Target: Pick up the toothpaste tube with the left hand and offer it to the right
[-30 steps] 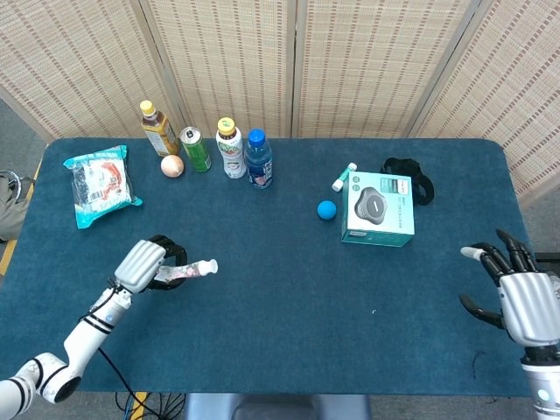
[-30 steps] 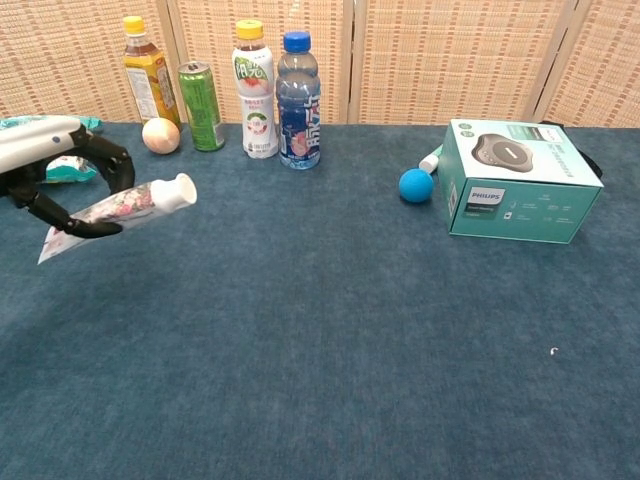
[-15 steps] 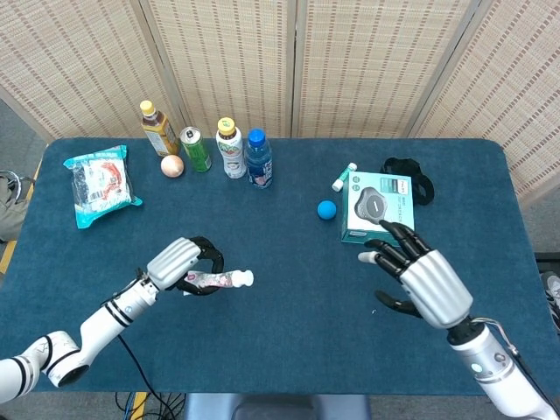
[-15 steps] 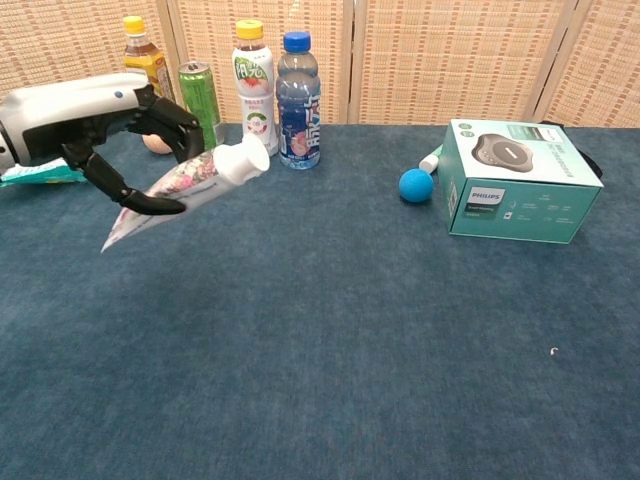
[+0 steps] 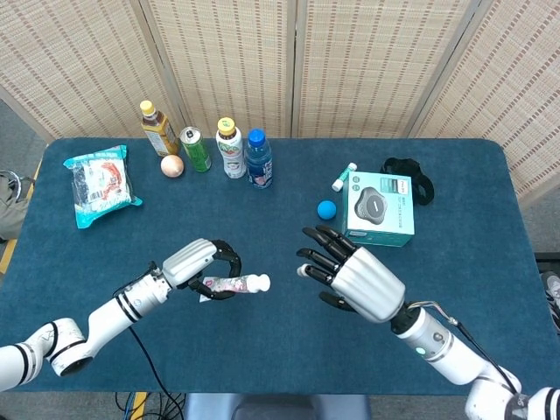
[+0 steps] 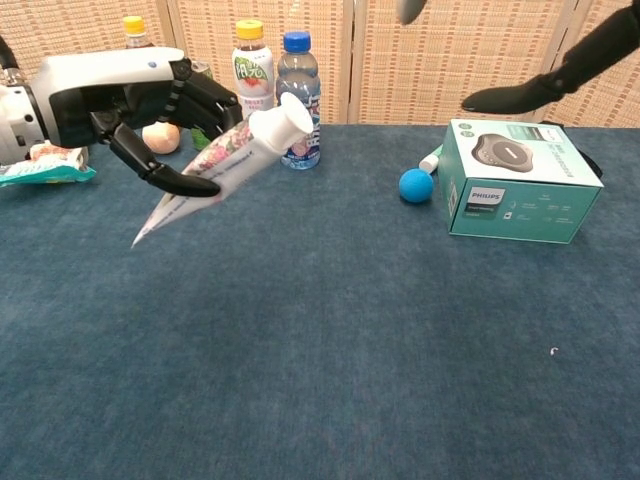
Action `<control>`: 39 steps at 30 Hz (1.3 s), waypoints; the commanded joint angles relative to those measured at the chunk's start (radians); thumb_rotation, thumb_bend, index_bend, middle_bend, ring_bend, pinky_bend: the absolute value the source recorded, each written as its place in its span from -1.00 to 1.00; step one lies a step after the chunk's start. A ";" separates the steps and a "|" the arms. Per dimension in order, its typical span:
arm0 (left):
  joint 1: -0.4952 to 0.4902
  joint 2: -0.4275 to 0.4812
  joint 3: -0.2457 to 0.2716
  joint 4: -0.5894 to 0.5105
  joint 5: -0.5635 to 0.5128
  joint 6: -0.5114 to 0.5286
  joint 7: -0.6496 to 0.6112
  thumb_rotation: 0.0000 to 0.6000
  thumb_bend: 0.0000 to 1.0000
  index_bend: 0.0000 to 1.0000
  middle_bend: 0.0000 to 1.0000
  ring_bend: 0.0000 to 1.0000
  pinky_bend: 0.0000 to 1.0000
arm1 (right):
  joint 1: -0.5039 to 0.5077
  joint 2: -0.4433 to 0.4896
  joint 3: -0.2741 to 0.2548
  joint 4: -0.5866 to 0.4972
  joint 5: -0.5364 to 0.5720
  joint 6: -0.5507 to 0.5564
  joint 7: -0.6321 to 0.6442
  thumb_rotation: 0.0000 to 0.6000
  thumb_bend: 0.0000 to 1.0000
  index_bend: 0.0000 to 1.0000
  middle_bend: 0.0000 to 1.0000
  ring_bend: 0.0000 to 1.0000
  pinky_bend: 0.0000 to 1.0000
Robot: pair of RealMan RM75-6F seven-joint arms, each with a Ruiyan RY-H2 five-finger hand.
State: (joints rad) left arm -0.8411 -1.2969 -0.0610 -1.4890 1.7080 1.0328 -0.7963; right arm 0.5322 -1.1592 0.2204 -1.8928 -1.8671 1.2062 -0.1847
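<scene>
My left hand (image 5: 205,262) (image 6: 140,105) grips the toothpaste tube (image 5: 234,284) (image 6: 225,163) above the blue table, near its front middle. The tube is white with a floral print; its white cap (image 6: 287,118) points right and slightly up. My right hand (image 5: 350,276) hovers open to the right of the cap, fingers spread toward it, a short gap away. In the chest view only dark fingertips (image 6: 510,96) of the right hand show at the top right.
Bottles, a green can (image 5: 195,149) and a peach-coloured ball (image 5: 172,166) line the back left. A snack bag (image 5: 101,184) lies far left. A blue ball (image 5: 326,209) and a teal Philips box (image 5: 379,208) sit right of centre, just behind my right hand.
My left hand has carried the tube rightward and higher toward the table's middle. My right hand has swung in from the right edge and now faces the cap, fingers still spread.
</scene>
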 commanded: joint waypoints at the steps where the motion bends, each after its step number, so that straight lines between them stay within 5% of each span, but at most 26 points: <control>1: -0.017 0.007 0.006 -0.004 0.005 -0.005 -0.032 1.00 -0.33 0.27 0.33 -0.15 -0.39 | 0.034 -0.026 0.008 0.020 -0.004 -0.020 -0.013 1.00 -0.78 -0.16 -0.35 -0.86 -0.69; 39: -0.097 0.035 0.056 -0.003 0.019 0.006 -0.196 1.00 -0.33 0.27 0.33 -0.15 -0.39 | 0.219 -0.152 0.005 0.089 0.069 -0.085 -0.089 1.00 -0.80 -0.05 -0.33 -0.86 -0.69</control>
State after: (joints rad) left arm -0.9377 -1.2613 -0.0050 -1.4918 1.7275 1.0389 -0.9921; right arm 0.7504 -1.3112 0.2254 -1.8043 -1.7991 1.1215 -0.2732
